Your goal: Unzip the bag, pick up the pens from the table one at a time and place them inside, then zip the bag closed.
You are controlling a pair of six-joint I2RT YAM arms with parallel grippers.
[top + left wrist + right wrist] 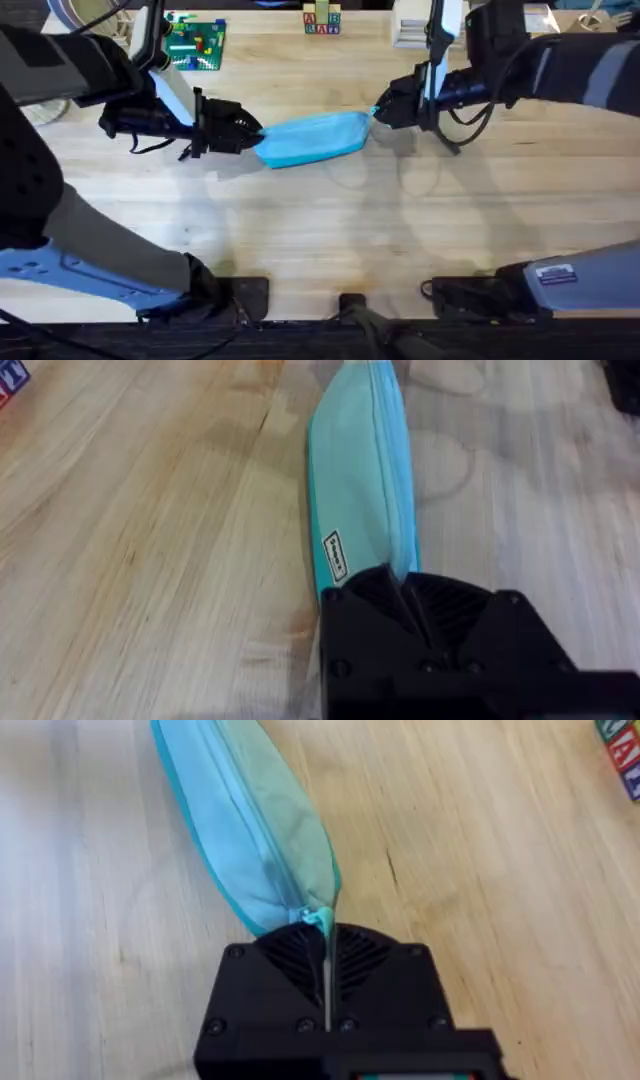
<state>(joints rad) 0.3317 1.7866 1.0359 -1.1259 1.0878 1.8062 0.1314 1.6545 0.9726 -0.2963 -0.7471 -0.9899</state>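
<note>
The light blue bag [315,138] lies lengthwise in the middle of the wooden table [320,230], its zipper closed along the top. My left gripper [252,130] is at the bag's left end; in the left wrist view my left gripper [400,585] is shut on the fabric of the bag [355,470]. My right gripper [378,112] is at the right end. In the right wrist view my right gripper [327,935] is shut on the small teal pull tab [322,917] of the bag [250,820]. The pens are out of view.
A green baseplate with coloured bricks [197,45] sits at the back left. Letter blocks [321,22] stand at the back centre, with a white object [410,30] to their right. Bare wood stretches in front of the bag.
</note>
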